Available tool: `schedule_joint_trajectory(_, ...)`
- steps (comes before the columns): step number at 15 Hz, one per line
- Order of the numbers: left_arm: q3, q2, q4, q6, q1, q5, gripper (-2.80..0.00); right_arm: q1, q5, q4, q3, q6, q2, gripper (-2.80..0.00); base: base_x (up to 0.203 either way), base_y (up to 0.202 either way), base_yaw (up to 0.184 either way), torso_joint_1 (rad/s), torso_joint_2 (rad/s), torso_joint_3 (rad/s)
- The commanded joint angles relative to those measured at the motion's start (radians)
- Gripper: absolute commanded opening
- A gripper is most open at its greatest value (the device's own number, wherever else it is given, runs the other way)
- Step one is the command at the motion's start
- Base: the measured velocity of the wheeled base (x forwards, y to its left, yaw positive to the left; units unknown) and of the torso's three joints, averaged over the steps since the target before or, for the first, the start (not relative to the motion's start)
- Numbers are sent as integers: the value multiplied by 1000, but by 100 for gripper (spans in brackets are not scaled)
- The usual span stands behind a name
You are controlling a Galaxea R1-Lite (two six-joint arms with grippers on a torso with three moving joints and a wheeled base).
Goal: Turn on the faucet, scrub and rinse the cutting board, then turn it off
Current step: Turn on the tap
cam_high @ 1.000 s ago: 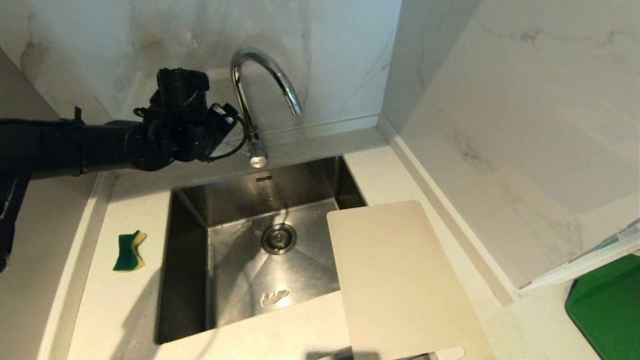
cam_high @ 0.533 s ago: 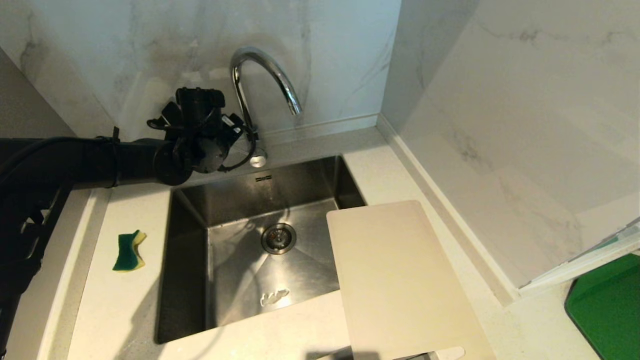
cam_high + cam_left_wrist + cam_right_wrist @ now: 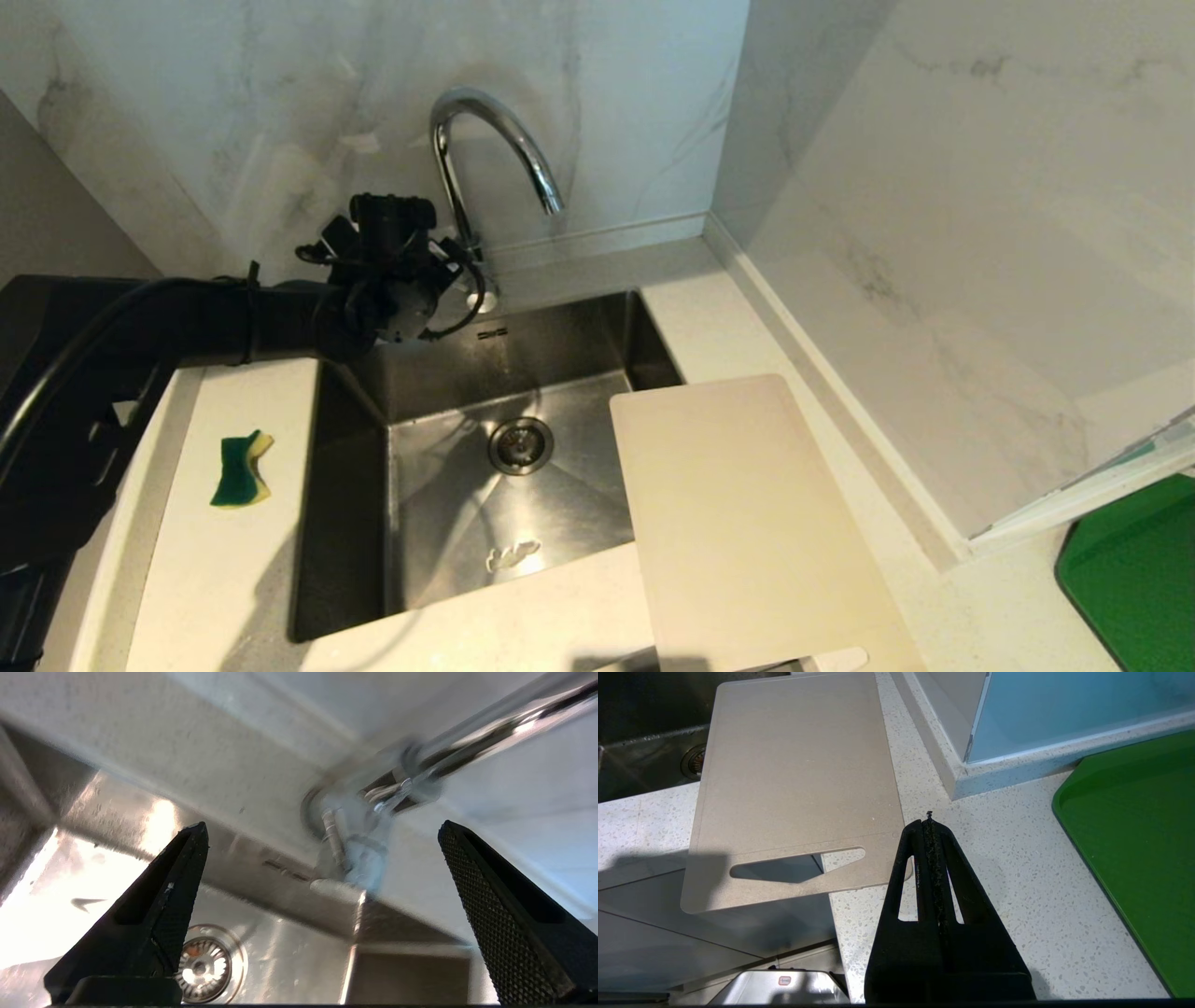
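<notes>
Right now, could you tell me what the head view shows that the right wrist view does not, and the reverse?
Only the head view shows the faucet, the left gripper close beside its base, and the green-and-yellow sponge on the counter left of the sink. Only the right wrist view shows the right gripper, shut and empty above the counter, and the cutting board's handle slot overhanging the counter edge. Both show the cutting board lying partly over the sink, the drain and the green board.

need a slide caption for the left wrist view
Open left hand faces the faucet base and its side lever above the steel sink.
</notes>
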Motion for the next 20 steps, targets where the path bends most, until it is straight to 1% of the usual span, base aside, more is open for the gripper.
schedule_joint_trajectory(1, 0, 42, -11, -4, 15, 1, 0, 0, 0, 0, 1, 1, 2, -280, 0, 0, 0, 0, 0, 0)
schedule_joint_trajectory(4, -1, 72, -52, 6, 20, 2, 0, 0, 0, 0, 0, 0, 2, -280, 0, 0, 0, 0, 0, 0)
schedule_joint_trajectory(7, -5, 110, -114, 59, 21, 2, 0, 0, 0, 0, 0, 1, 2, -280, 0, 0, 0, 0, 0, 0)
schedule_joint_trajectory(8, -6, 122, -118, 62, 21, 2, 0, 0, 0, 0, 1, 0, 2, -280, 0, 0, 0, 0, 0, 0)
schedule_joint_trajectory(15, -8, 131, -118, 63, 37, 0, 0, 0, 0, 0, 0, -1, 2, -280, 0, 0, 0, 0, 0, 0)
schedule_joint_trajectory(17, -6, 131, -114, 61, 49, -14, 0, 0, 0, 0, 2, -1, 2, -280, 0, 0, 0, 0, 0, 0)
schedule_joint_trajectory(19, -6, 126, -87, 56, 49, -15, 0, 0, 0, 0, 2, -1, 2, -280, 0, 0, 0, 0, 0, 0)
schedule_joint_trajectory(20, -6, 119, -43, 48, 49, -16, 0, 0, 0, -1, 0, -1, 2, -280, 0, 0, 0, 0, 0, 0)
